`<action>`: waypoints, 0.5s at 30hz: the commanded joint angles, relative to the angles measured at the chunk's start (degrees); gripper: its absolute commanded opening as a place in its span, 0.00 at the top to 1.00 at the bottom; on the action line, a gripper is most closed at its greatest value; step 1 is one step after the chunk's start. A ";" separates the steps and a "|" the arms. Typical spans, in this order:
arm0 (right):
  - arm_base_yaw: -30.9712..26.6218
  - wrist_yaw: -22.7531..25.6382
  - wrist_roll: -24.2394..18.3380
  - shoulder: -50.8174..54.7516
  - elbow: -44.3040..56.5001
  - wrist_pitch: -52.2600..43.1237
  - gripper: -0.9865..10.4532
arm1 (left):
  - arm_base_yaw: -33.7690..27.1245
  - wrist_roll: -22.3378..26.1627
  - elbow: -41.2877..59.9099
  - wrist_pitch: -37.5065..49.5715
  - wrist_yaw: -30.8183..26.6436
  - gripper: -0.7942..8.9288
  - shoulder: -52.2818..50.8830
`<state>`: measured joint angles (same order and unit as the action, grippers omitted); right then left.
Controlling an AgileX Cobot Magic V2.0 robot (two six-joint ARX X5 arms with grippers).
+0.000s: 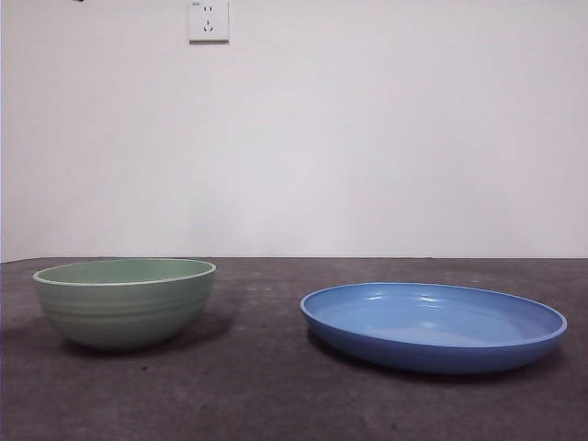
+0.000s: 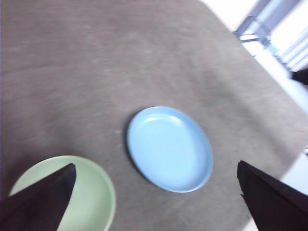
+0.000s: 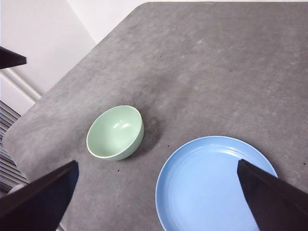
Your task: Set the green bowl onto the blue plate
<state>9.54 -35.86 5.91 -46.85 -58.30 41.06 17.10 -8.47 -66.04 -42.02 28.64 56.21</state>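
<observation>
Nothing is done yet: I see the green bowl [image 1: 125,300] on the table [image 1: 276,386], apart from the empty blue plate [image 1: 433,326]; both grippers, left [image 2: 156,202] and right [image 3: 156,199], hang high, jaws wide open, holding nothing. Grasp, carry and placement all remain, I judge.

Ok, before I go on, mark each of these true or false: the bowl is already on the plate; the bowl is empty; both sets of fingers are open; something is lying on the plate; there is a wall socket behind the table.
1. The pale mint-green ridged round bowl sits on the wide glossy blue round plate. False: it stands on the dark grey table beside the plate, apart from it.
2. The bowl is empty. True.
3. The left gripper and right gripper both have their fingers open, holding nothing. True.
4. Something lies on the plate. False: it is bare.
5. A white wall socket is behind the table. True.
</observation>
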 commanded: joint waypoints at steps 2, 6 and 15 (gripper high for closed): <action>0.20 -0.15 -0.57 -0.26 -1.05 -0.52 0.40 | -0.26 -0.17 -1.14 -2.12 -5.29 0.34 3.50; 0.20 -0.15 -0.52 -0.24 -1.05 -0.46 0.40 | -1.73 -0.37 -1.14 -6.38 -5.88 0.34 8.92; 0.20 -0.15 -0.52 -0.26 -1.05 -0.50 0.40 | -2.58 0.94 -1.14 -7.65 -13.70 0.34 23.74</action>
<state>9.54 -35.86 5.89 -46.85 -58.30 41.06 14.39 -8.25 -66.06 -50.11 15.29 78.91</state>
